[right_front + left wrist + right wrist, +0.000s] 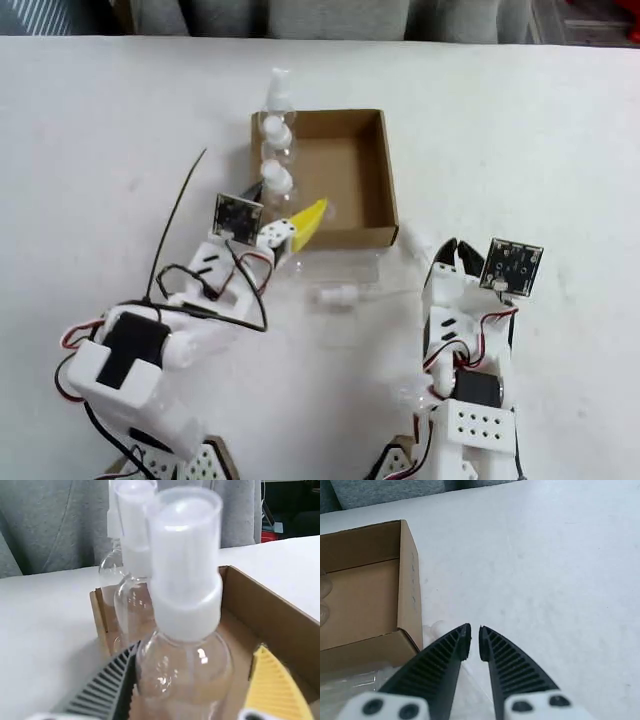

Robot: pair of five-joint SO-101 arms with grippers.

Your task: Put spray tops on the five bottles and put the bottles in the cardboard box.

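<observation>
White desk (540, 140) is carrying everything I am watching. The left tool (288, 203) is standing spread around a capped bottle (185, 675), touching it on the black side and staying just apart on the yellow side. That bottle is standing inside the cardboard box (386, 190) against a wall, with two more bottles (276, 132) lining up beyond it. The right tool (474, 642) is sitting pinched together, gripping nothing, near the box's front corner; a loose spray top (340, 295) is lying on the desk before the box
</observation>
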